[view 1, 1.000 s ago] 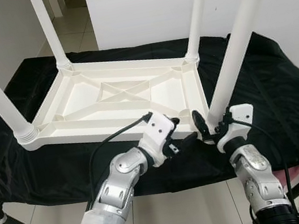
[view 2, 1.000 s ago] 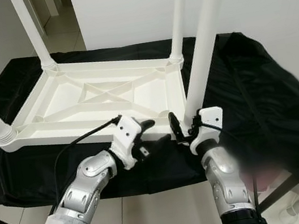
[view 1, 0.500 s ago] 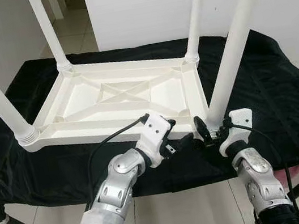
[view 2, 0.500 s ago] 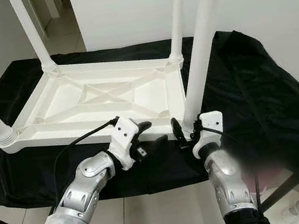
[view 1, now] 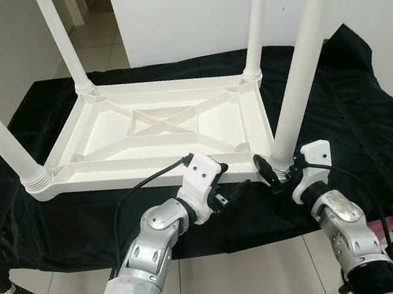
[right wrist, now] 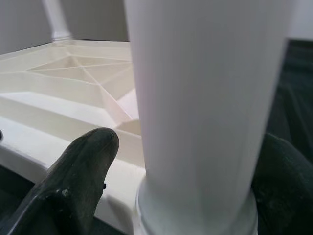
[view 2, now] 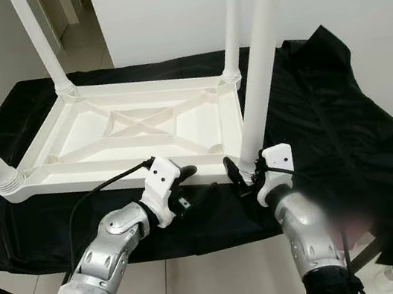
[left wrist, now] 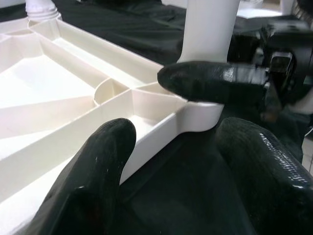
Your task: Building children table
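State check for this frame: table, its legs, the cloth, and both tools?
Table top: upside down on the black cloth.
Near right leg: upright in its corner socket.
Other three legs: upright, fitted.
Right tool: fingers around that leg's base.
Left tool: open, at the table's near edge.

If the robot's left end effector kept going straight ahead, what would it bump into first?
Most likely the near corner of the upturned white table top, just ahead between the left end effector's open fingers. The right end effector at the table leg lies just beyond.

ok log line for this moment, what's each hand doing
right hand: around base of near-right table leg | left hand: open at tabletop front edge | table: upside down on black cloth
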Available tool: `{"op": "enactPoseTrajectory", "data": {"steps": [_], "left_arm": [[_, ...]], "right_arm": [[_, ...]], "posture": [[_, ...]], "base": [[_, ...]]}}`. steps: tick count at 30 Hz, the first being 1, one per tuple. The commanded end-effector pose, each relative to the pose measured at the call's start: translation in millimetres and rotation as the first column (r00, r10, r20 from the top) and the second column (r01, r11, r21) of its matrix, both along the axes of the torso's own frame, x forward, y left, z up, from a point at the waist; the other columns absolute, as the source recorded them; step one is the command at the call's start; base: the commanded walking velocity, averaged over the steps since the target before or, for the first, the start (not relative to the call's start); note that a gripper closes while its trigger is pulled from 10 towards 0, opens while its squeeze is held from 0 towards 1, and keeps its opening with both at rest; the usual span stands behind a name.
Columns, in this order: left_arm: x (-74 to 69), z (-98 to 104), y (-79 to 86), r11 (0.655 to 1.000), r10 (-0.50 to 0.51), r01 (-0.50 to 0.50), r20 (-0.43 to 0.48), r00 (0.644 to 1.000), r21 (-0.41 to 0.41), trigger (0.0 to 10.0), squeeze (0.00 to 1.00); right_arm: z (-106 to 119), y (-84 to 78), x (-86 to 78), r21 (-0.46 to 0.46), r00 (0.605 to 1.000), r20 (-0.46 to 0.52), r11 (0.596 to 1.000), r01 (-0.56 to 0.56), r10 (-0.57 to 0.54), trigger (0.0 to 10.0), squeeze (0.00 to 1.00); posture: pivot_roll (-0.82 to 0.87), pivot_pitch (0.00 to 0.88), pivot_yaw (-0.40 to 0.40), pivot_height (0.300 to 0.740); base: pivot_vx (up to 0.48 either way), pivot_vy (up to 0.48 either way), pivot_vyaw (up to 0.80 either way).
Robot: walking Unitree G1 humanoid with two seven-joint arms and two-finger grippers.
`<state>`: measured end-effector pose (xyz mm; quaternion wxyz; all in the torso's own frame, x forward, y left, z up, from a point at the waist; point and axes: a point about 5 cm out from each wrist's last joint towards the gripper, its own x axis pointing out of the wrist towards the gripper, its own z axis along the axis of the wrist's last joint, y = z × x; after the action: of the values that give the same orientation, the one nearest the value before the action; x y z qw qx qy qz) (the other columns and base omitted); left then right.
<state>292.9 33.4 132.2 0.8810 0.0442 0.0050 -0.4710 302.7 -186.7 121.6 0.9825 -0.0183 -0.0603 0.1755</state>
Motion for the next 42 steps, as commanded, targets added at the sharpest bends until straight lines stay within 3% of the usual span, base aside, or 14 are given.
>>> {"op": "enactPoseTrajectory", "data": {"steps": [1,10,11,12,13,14,15,27,28,29,30,42], "left_arm": [[-6.6,-3.9,-1.3,0.994,-0.103,0.103,-0.020,0.994,0.017,10.0,0.00],[-8.3,-4.0,-3.8,0.993,-0.116,0.116,-0.019,0.993,0.023,10.0,0.00],[-8.8,-4.0,-3.7,0.993,-0.116,0.117,-0.020,0.993,0.024,10.0,0.00],[-9.1,-4.1,-3.6,0.993,-0.116,0.117,-0.021,0.993,0.025,10.0,0.00],[-9.5,-4.2,-3.1,0.993,-0.115,0.115,-0.022,0.993,0.025,10.0,0.00],[-9.5,-4.2,-3.1,0.993,-0.115,0.115,-0.022,0.993,0.025,10.0,0.00],[-10.2,-4.2,-2.8,0.993,-0.114,0.114,-0.023,0.993,0.025,10.0,0.00],[-11.5,-4.3,-3.6,0.994,-0.109,0.110,-0.027,0.994,0.023,10.0,0.00],[-11.0,-4.2,-3.4,0.994,-0.108,0.109,-0.026,0.994,0.024,10.0,0.00],[-11.0,-4.2,-3.4,0.994,-0.108,0.109,-0.026,0.994,0.024,10.0,0.00],[-10.8,-4.2,-3.2,0.994,-0.107,0.108,-0.025,0.994,0.025,10.0,0.00],[-9.6,-3.5,-3.9,0.994,-0.103,0.104,-0.022,0.994,0.027,10.0,0.00]], "right_arm": [[6.5,2.0,3.6,-0.027,0.998,0.032,0.998,-0.049,0.050,10.0,0.00],[13.0,-7.7,11.3,-0.102,0.991,0.019,0.986,-0.130,0.132,10.0,0.00],[11.5,-9.3,11.7,-0.115,0.989,0.004,0.983,-0.146,0.147,4.5,0.00],[10.4,-10.2,11.7,-0.122,0.988,-0.006,0.980,-0.156,0.156,4.5,0.00],[8.3,-11.7,11.1,-0.129,0.987,-0.015,0.979,-0.159,0.158,0.7,0.00],[8.3,-11.7,11.1,-0.129,0.987,-0.015,0.979,-0.159,0.158,0.7,0.00],[6.4,-13.0,10.5,-0.132,0.987,-0.022,0.978,-0.163,0.162,0.0,0.00],[-1.7,-17.4,3.5,-0.097,0.988,-0.045,0.984,-0.152,0.148,0.0,0.00],[-2.6,-17.3,3.1,-0.090,0.990,-0.051,0.986,-0.137,0.133,1.0,0.00],[-2.6,-17.3,3.1,-0.090,0.990,-0.051,0.986,-0.137,0.133,1.0,0.00],[-3.3,-17.1,2.9,-0.085,0.991,-0.055,0.989,-0.123,0.119,10.0,0.00],[-3.6,-7.1,2.9,-0.012,0.996,-0.065,0.999,0.052,-0.053,10.0,0.00]], "posture": [[-0.04,0.000,0.036,0.740],[-0.03,0.000,0.030,0.740],[-0.03,0.000,0.027,0.740],[-0.03,0.000,0.027,0.740],[-0.02,0.000,0.022,0.740],[-0.02,0.000,0.022,0.740],[-0.03,0.000,0.021,0.740],[-0.03,0.000,0.018,0.740],[-0.03,0.000,0.018,0.740],[-0.03,0.000,0.018,0.740],[-0.03,0.000,0.018,0.740],[-0.03,0.000,0.013,0.740]], "base": [[0.000,0.000,0.00],[0.000,0.000,0.00],[0.000,0.000,0.00],[0.000,0.000,0.00],[0.000,0.000,0.00],[0.000,0.000,0.00],[0.000,0.000,0.00],[0.000,0.000,0.00],[0.000,0.000,0.00],[0.000,0.000,0.00],[0.000,0.000,0.00],[0.000,0.000,0.00]]}}
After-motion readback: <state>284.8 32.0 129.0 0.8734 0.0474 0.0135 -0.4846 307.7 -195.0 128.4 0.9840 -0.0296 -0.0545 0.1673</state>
